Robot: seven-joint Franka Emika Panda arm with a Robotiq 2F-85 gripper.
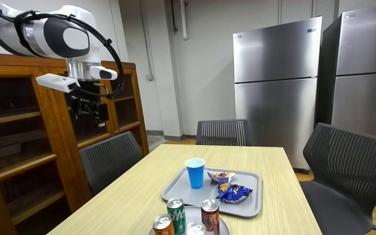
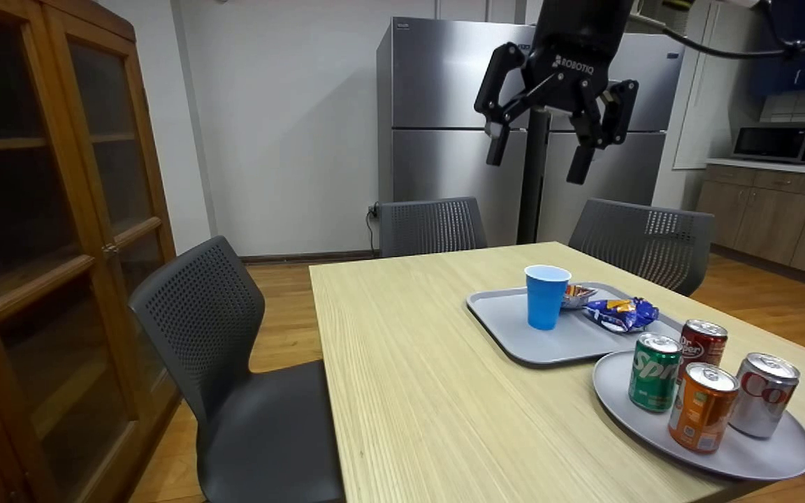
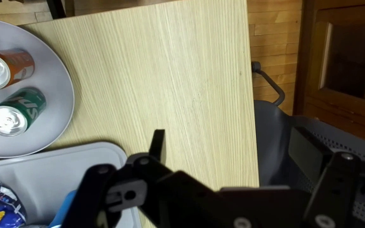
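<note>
The blue cup [image 2: 546, 304] stands upright on the grey tray [image 2: 504, 319], mouth up, with a silvery packet [image 1: 221, 177] just beside it and a blue snack bag [image 2: 622, 314] near; whether it holds anything cannot be made out. The gripper [image 2: 538, 158] hangs high above, its fingers well apart with nothing between them; in the wrist view one finger shows against the tabletop [image 3: 176, 79] close to the tray's corner, the other against a chair [image 3: 271, 142]. The cup looks thin and light, so a descent slightly off-centre could tip it, and too firm a squeeze would likely buckle its wall. With the packet and bag so close, a widely spread finger could snag one and drag it into the cup. A low sideways sweep might also topple the four cans [image 2: 704, 412] crowded on the round plate [image 2: 612, 398]; that plate seems to reach past the tabletop's edge, so a bump there could tilt it and send the cans to the floor [image 2: 284, 328].
</note>
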